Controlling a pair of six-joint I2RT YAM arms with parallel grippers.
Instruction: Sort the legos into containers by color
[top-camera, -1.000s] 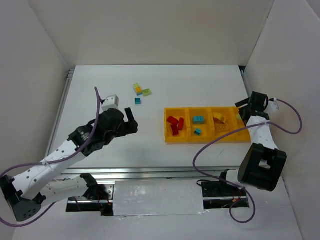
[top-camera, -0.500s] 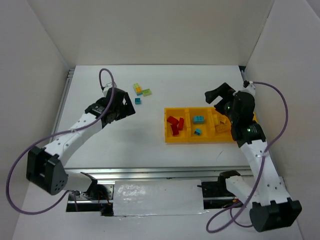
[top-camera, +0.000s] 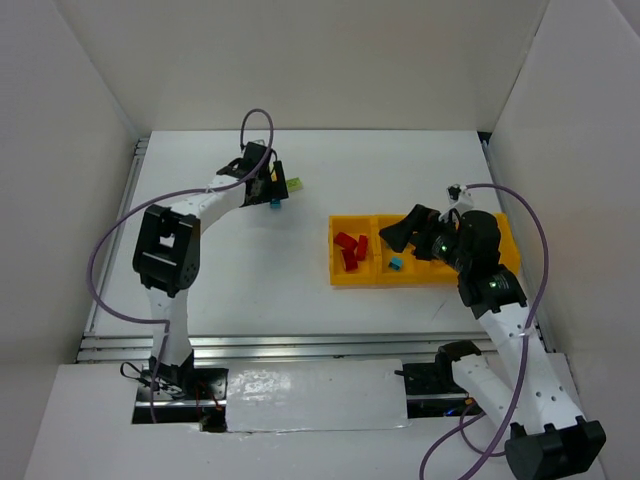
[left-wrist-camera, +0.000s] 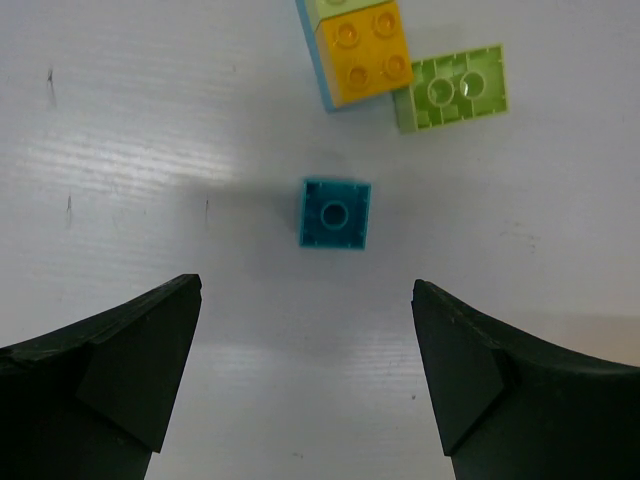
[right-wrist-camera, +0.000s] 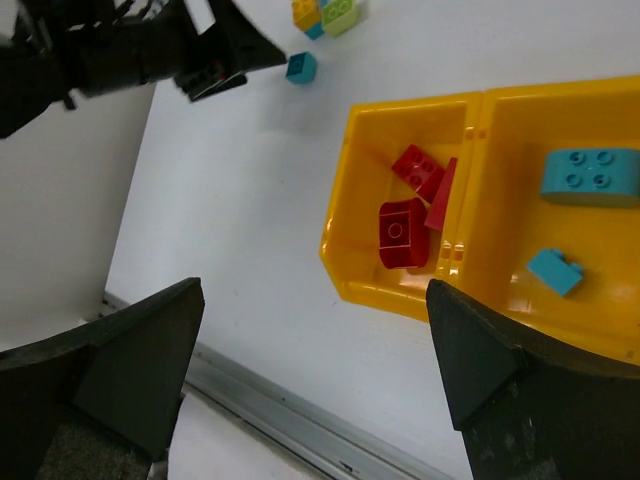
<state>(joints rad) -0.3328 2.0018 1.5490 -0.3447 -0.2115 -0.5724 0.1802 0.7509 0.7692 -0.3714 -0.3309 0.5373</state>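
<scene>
Left wrist view: left gripper (left-wrist-camera: 305, 290) hangs over lone teal brick (left-wrist-camera: 335, 213) on the table (left-wrist-camera: 150, 150) near a mixed clump (left-wrist-camera: 365, 40), jaws wide, seemingly aligned to straddle it. Right gripper (right-wrist-camera: 315, 288), wide and empty, hovers by tray (right-wrist-camera: 340, 250).

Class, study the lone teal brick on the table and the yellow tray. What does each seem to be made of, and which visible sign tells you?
Teal brick: looks like hard moulded plastic with a smooth, slightly glossy finish; the signs are its even colour, crisp square edges and a moulded circle on its face.
Yellow tray: probably thin glossy plastic, judging by its soft highlights and rounded moulded walls.
</scene>
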